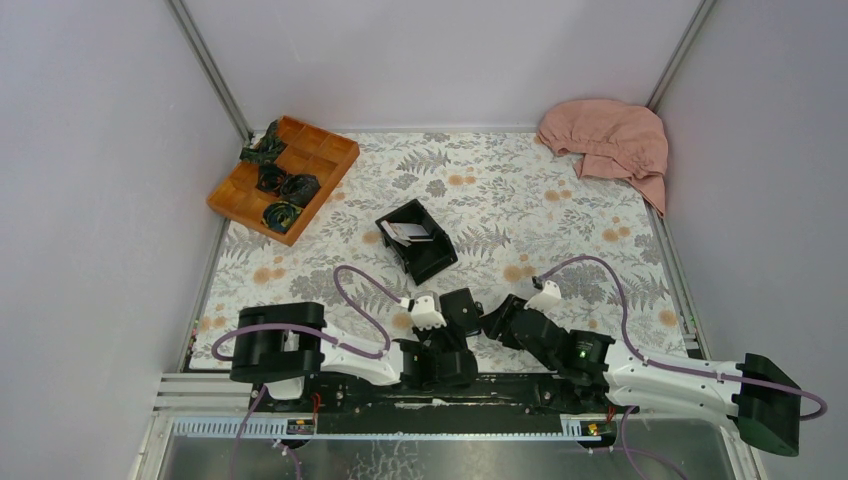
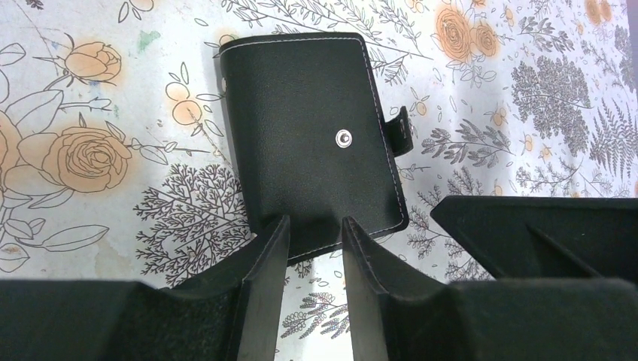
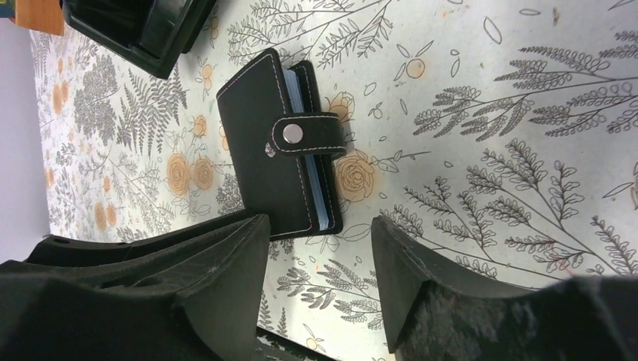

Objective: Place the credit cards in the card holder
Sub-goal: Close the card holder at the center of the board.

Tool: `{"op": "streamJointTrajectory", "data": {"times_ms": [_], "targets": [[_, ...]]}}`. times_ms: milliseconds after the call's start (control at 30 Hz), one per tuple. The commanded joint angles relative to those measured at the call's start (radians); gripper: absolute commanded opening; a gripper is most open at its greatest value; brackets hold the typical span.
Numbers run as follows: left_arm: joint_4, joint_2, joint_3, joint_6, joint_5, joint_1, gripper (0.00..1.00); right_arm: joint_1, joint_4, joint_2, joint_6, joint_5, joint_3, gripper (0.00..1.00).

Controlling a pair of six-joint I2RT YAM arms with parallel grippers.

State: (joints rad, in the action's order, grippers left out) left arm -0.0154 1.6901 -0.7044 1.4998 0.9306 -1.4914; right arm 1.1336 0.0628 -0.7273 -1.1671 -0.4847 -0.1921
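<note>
Close in front of me the shut wallet [image 2: 308, 128] lies between my empty pincers, left pincer [image 2: 314, 226] slightly open, right pincer [image 3: 320, 226] half open, so next I must unsnap it for the cards [image 1: 408, 231].

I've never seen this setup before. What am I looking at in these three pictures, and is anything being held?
Two robot arms are bolted at the near edge of a table. The wide picture looks down from above and behind them: left arm, right arm. The other two come from a camera on each wrist, so the dark wedges at the bottom are that arm's own jaws. On the table lie a closed black card holder, a black box with white cards inside, a wooden tray and a pink cloth. Both pairs of jaws stand open at the card holder; nothing is held.
</note>
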Motion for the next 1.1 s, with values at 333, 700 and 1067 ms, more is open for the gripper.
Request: {"op": "streamJointTrajectory", "data": {"times_ms": [333,700,1067], "targets": [[-0.12,0.035,0.057,0.063,-0.016,0.015,0.4,-0.139,-0.143,-0.034,0.094,0.035,-0.005,0.59],[-0.12,0.023,0.096,0.074,-0.044,0.029,0.4,-0.358,-0.368,-0.178,0.14,0.33,0.032,0.59],[-0.132,0.013,0.101,0.037,-0.08,0.036,0.4,-0.486,-0.667,-0.3,0.043,0.562,0.149,0.59]]}}
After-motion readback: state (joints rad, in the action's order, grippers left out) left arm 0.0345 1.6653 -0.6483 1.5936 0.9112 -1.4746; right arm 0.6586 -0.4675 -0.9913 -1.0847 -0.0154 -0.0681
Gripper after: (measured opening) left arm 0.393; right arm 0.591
